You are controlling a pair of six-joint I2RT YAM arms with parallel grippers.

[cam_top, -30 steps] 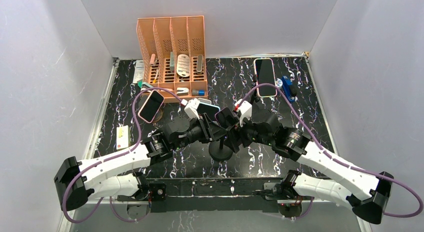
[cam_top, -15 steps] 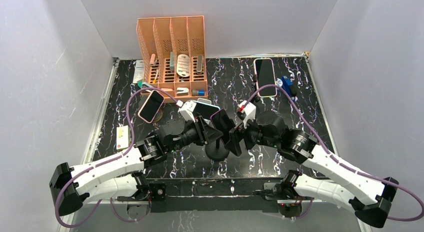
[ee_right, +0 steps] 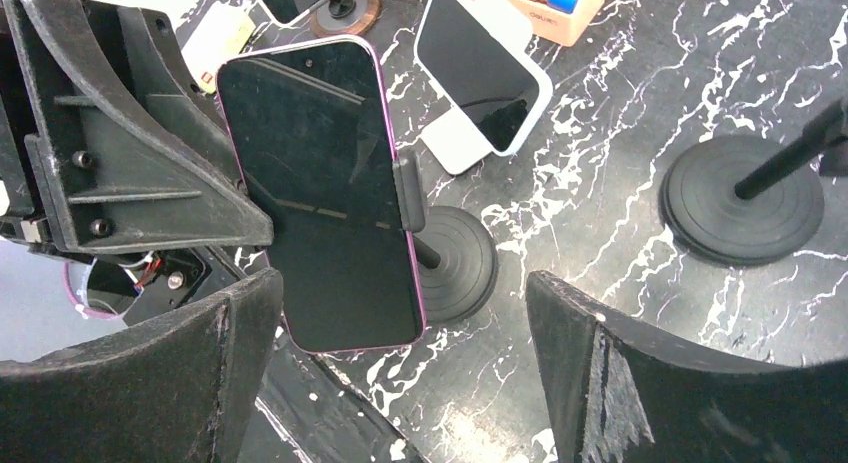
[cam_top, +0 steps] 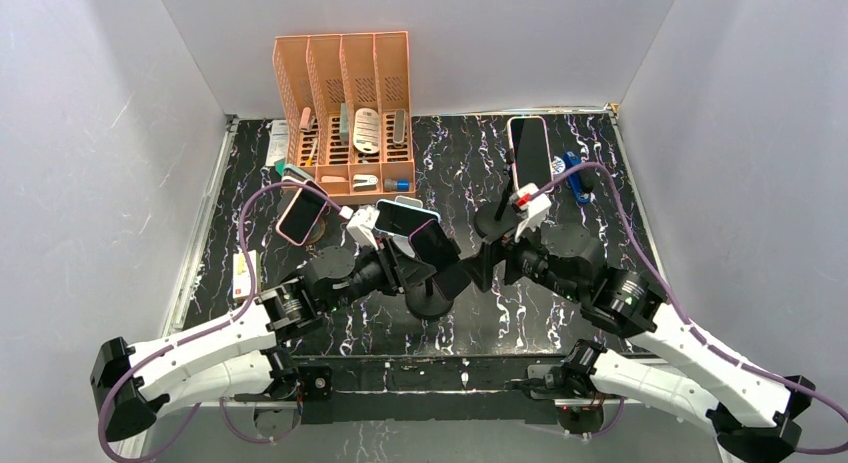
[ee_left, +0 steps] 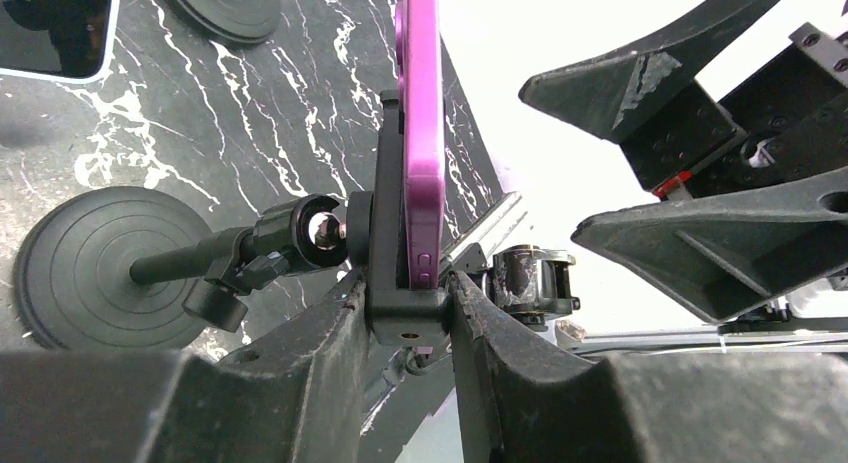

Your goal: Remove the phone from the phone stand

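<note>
**In front of the right gripper [ee_right: 397, 298] fingers [ee_right: 620, 383]**, themselves matt, coarse-grained black plastic: purple-edged phone with glossy black glass face [ee_right: 320, 193], smooth and reflective.

**Between the left gripper [ee_left: 405, 298] fingers [ee_left: 300, 368]**, also rough matt black: matt black plastic phone stand [ee_left: 385, 233], with a shiny ball joint [ee_left: 322, 231] and a finely ridged round base [ee_left: 80, 273].

**Beneath both:** glossy black white-veined marble-look table [ee_right: 600, 183].

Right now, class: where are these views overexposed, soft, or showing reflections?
Left wrist view: background behind the purple phone blown out white; the left claw, shut on the phone stand, looks slightly soft. Right wrist view: faint reflections on the phone's dark screen. Top view: even light, sharp.
</note>
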